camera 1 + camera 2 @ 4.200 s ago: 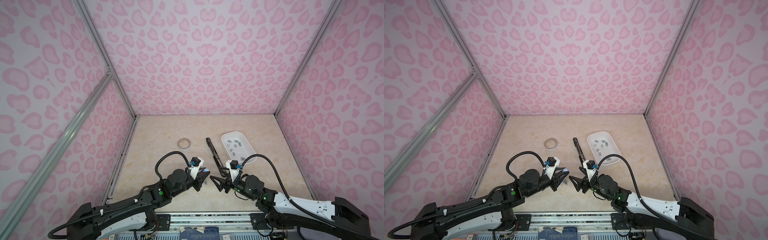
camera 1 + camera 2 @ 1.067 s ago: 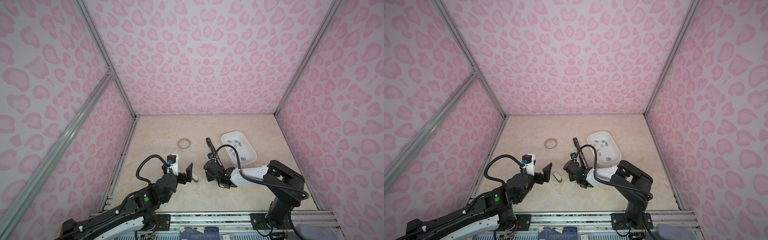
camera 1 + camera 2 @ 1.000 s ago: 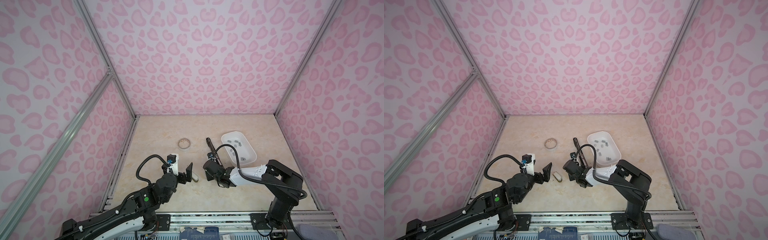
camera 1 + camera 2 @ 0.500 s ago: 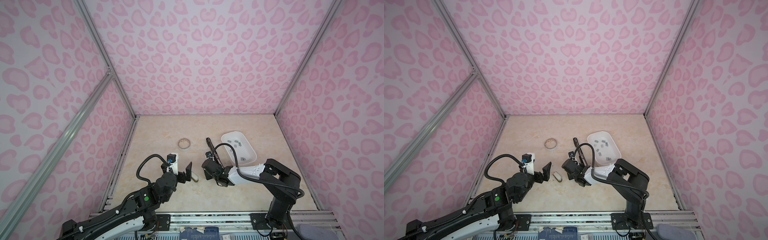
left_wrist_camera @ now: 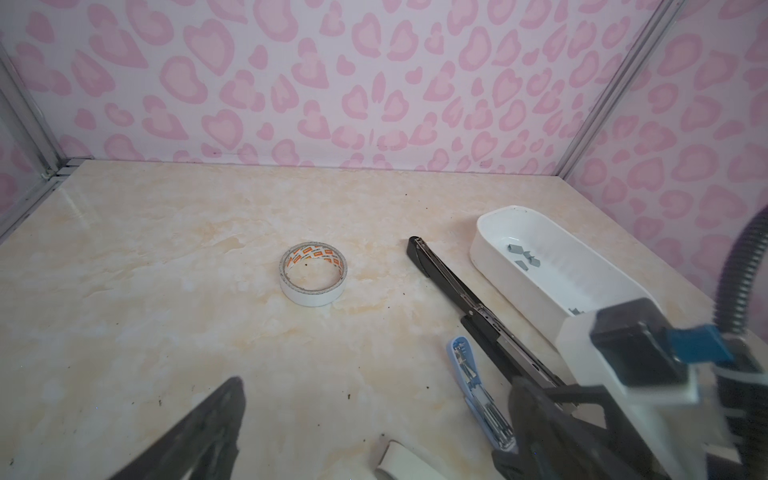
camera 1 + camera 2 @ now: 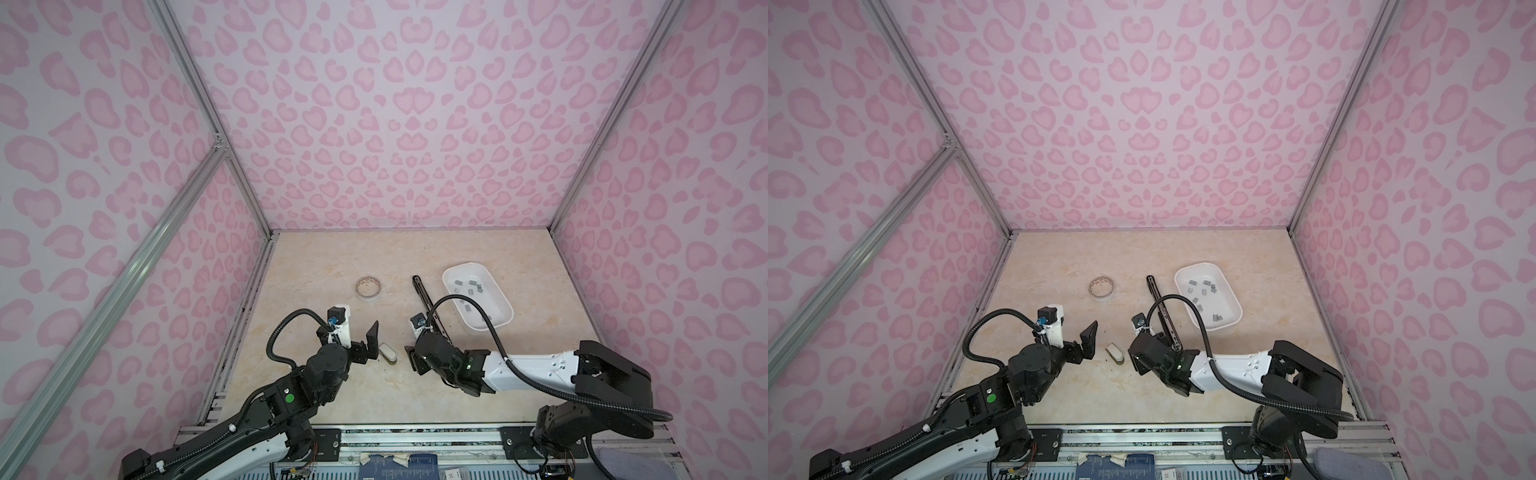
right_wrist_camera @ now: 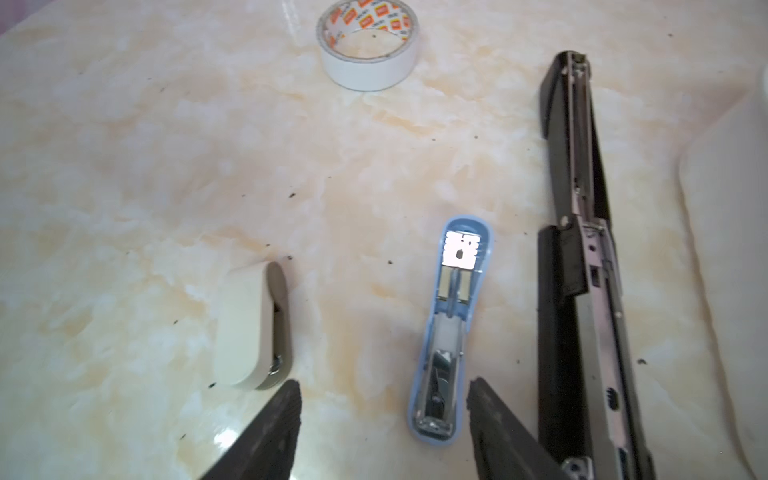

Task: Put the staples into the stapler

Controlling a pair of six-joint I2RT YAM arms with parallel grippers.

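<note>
Grey staples (image 6: 469,286) (image 5: 521,255) lie loose in a white tray (image 6: 500,305) (image 6: 1233,307) at the right. Three staplers are on the table. A long black stapler (image 7: 582,249) (image 6: 423,293) lies opened flat. A small blue stapler (image 7: 451,332) (image 5: 478,395) lies opened on the table between the fingers of my right gripper (image 7: 384,415), which is open and not touching it. A small white stapler (image 6: 388,353) (image 7: 249,324) lies shut between the two arms. My left gripper (image 5: 374,415) (image 6: 376,347) hangs wide open well above the table, to the left of the white stapler, holding nothing.
A roll of white tape (image 6: 368,286) (image 5: 312,274) lies behind the left gripper. Pink patterned walls close in the table on three sides. The right arm's cable arches over the black stapler toward the tray.
My right gripper's jaws are opening, and the arm has edged slightly left. The left arm has moved left and opened its jaws wide.
</note>
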